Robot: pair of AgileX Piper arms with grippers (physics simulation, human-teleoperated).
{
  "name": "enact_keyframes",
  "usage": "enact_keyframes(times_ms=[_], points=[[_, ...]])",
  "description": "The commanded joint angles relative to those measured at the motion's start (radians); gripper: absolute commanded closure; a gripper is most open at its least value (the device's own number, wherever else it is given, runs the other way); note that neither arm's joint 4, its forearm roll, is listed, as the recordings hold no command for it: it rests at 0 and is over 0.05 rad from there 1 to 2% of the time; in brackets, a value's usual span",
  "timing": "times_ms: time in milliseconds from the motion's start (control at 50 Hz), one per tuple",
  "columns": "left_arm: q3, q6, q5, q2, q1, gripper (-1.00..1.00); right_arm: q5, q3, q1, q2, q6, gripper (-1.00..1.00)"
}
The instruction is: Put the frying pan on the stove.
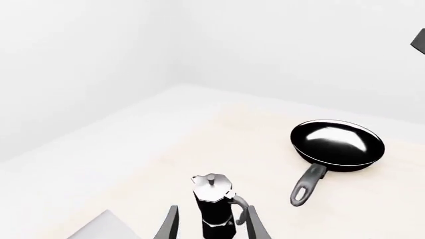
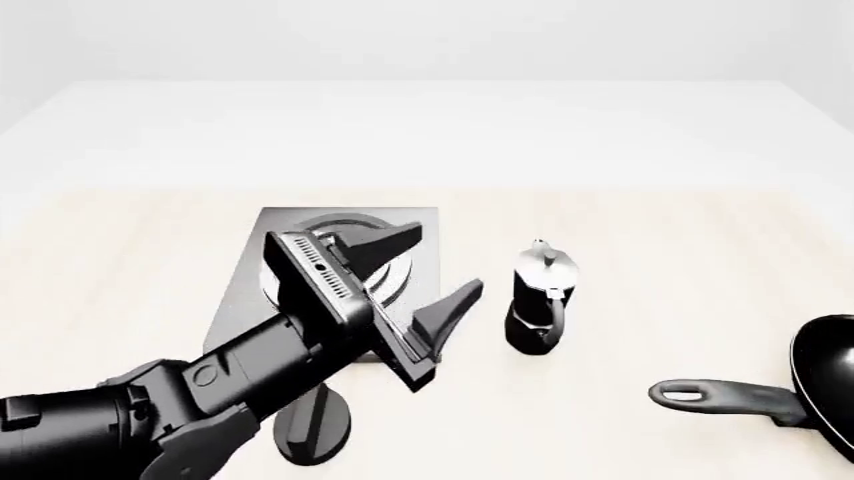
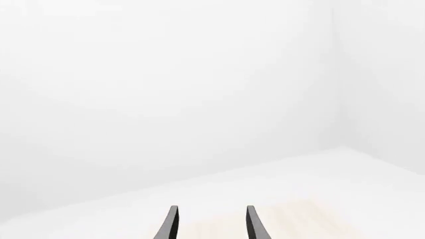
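The frying pan (image 2: 830, 378) lies at the table's right edge, its long grey handle (image 2: 727, 397) pointing left. In the left wrist view the frying pan (image 1: 339, 143) shows its glossy inside. The stove (image 2: 283, 232) is a flat grey slab left of centre, partly covered by my left gripper (image 2: 434, 272), which hovers open and empty above it. The pan is far to that gripper's right. My right gripper (image 3: 210, 225) is open with nothing between its fingers, facing the bare wall; it is out of the front view.
A small black-and-silver moka pot (image 2: 539, 298) stands between stove and pan, just right of the left gripper; that moka pot (image 1: 214, 205) appears ahead of the left fingers. A small black oval knob (image 2: 315, 427) sits near the front edge below the stove.
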Motion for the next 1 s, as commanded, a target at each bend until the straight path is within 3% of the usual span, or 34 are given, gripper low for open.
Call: enact_keyframes(times_ms=[20, 420, 1000], points=[[-0.094, 0.008, 0.029, 0.081, -0.070, -1.00, 0.007, -0.014, -0.001, 0.000, 0.004, -1.00], [-0.246, 0.016, 0.104, 0.216, -0.196, -1.00, 0.025, -0.042, -0.009, 0.000, 0.014, -1.00], [-0.439, 0.055, 0.226, 0.371, -0.251, -1.00, 0.050, -0.081, -0.018, 0.000, 0.028, -1.00]])
